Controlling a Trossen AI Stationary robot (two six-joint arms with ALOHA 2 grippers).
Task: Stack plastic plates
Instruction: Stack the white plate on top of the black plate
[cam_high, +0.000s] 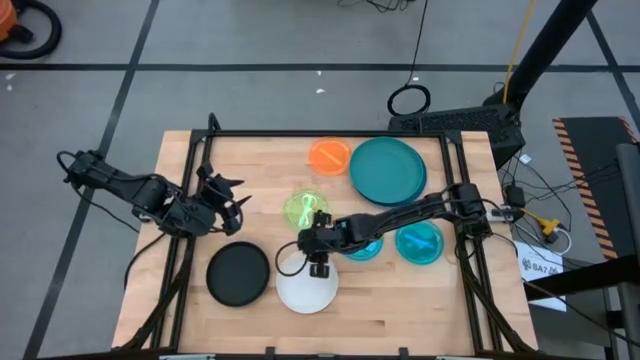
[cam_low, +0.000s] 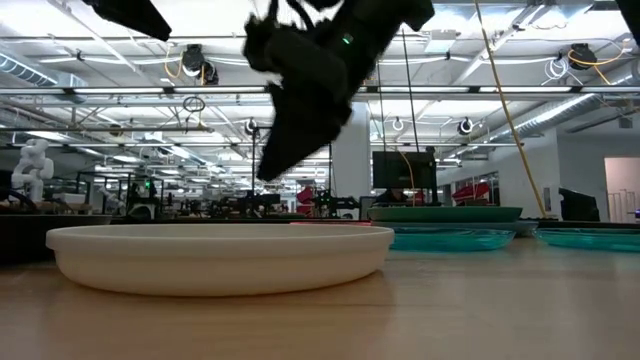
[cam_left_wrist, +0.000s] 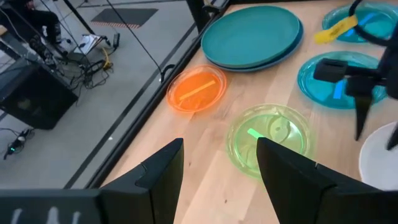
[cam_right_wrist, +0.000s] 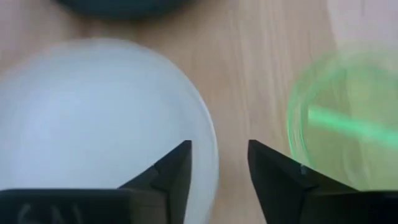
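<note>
Right gripper (cam_high: 316, 268) hovers over white plate's (cam_high: 305, 290) rim, fingers apart, holding nothing. Left gripper (cam_high: 236, 205) waits near tabletop's (cam_high: 400, 300) left edge, fingers apart.

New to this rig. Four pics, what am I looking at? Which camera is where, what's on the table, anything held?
It is a two-armed robot at a wooden table. One picture looks straight down, one looks level from the tabletop, and one comes from each wrist.

On the table lie the plastic plates: a black plate, a white plate, a lime green plate, an orange plate, a large teal plate on a blue one, and two cyan plates.

The right hand is open above the white plate's rim and holds nothing. The left hand waits open at the table's left side, empty.
</note>
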